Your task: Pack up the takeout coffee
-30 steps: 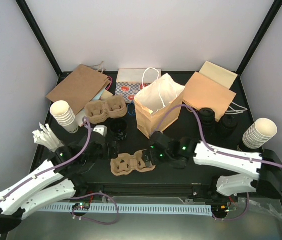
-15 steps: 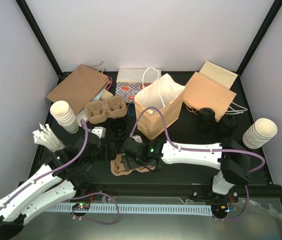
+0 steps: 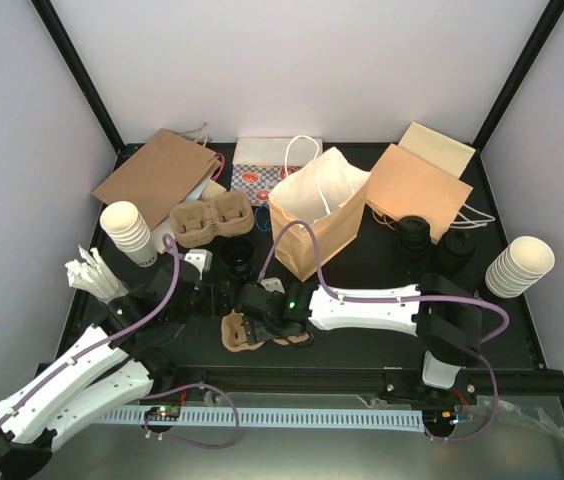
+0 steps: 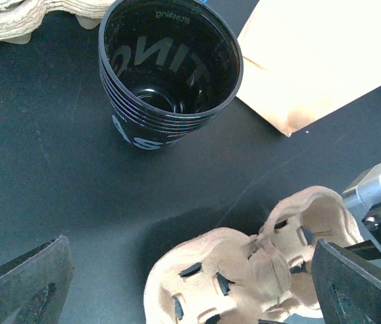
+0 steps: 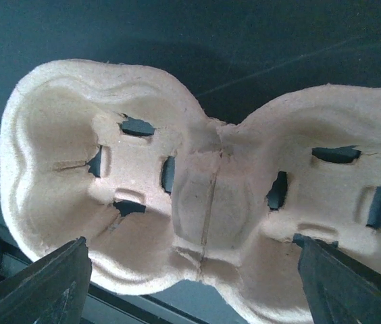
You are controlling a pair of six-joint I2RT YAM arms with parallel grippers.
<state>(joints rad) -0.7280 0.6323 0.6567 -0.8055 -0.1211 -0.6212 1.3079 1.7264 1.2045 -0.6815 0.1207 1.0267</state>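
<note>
Near the counter's (image 3: 382, 272) front edge, the right fingers (image 5: 38, 287) gape empty over the pulp carrier (image 5: 204, 202), the left fingers (image 4: 21, 283) wide too; closing on its rim seems next, with the coffee cups (image 3: 414, 232) well apart at right.

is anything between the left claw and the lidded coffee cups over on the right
Yes: the open paper bag stands on the table between the left claw and the lidded coffee cups.
</note>
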